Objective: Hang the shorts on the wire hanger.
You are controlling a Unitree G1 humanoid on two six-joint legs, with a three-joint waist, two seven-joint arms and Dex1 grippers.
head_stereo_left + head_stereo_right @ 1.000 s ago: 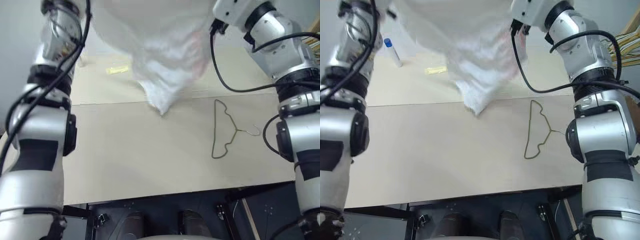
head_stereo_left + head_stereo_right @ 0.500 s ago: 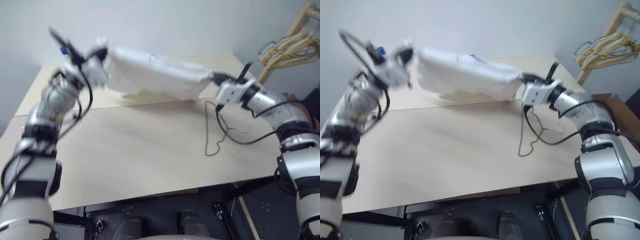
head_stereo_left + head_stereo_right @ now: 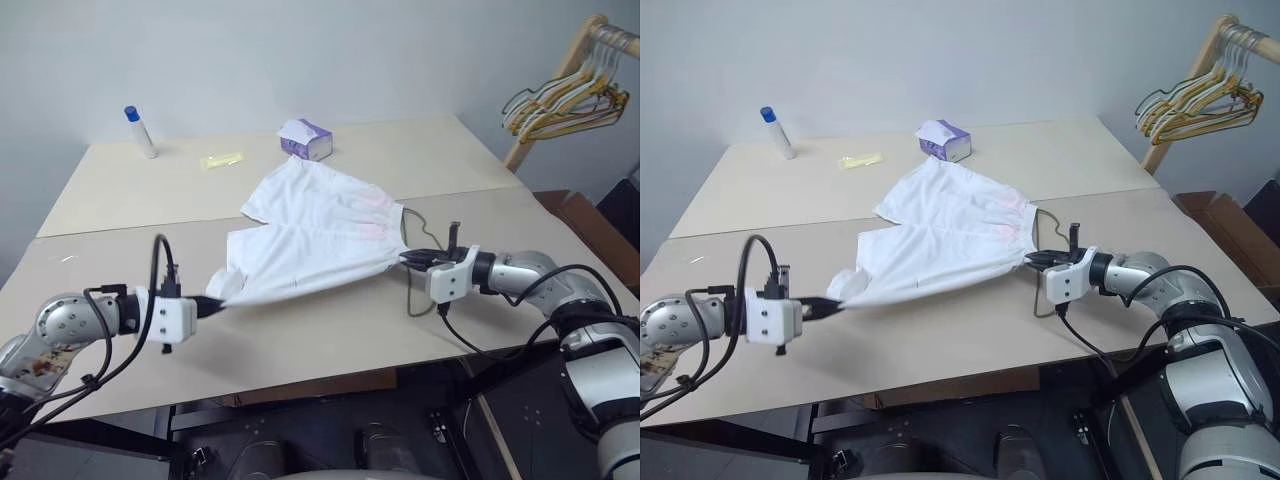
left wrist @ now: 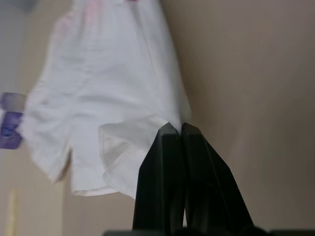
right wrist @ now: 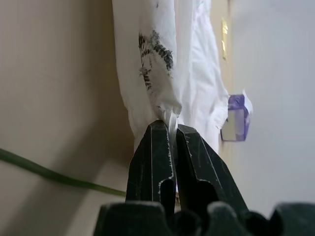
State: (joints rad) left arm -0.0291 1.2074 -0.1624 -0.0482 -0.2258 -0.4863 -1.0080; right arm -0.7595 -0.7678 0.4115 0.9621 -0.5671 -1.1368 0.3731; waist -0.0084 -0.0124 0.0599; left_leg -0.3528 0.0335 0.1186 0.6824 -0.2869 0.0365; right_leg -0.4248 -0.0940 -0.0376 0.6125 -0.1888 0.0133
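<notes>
Jaws, both grippers: closed tight, each pinching cloth.
Left gripper: clamped on one corner of the shorts.
Right gripper: clamped on the opposite corner, near the pink-tinted part.
Shorts: stretched between the two jaw pairs, near edge held up off the table, the far part lying on it beyond the jaws.
Wire hanger: on the table just beside and beneath the right jaws, partly hidden by the cloth edge and the arm.
Tissue box: right at the far edge of the shorts.
Step in hand, judged: laying out the garment; hanging not yet begun.
Next move, judged: free one gripper, take up the hanger, feed it into the shorts.
</notes>
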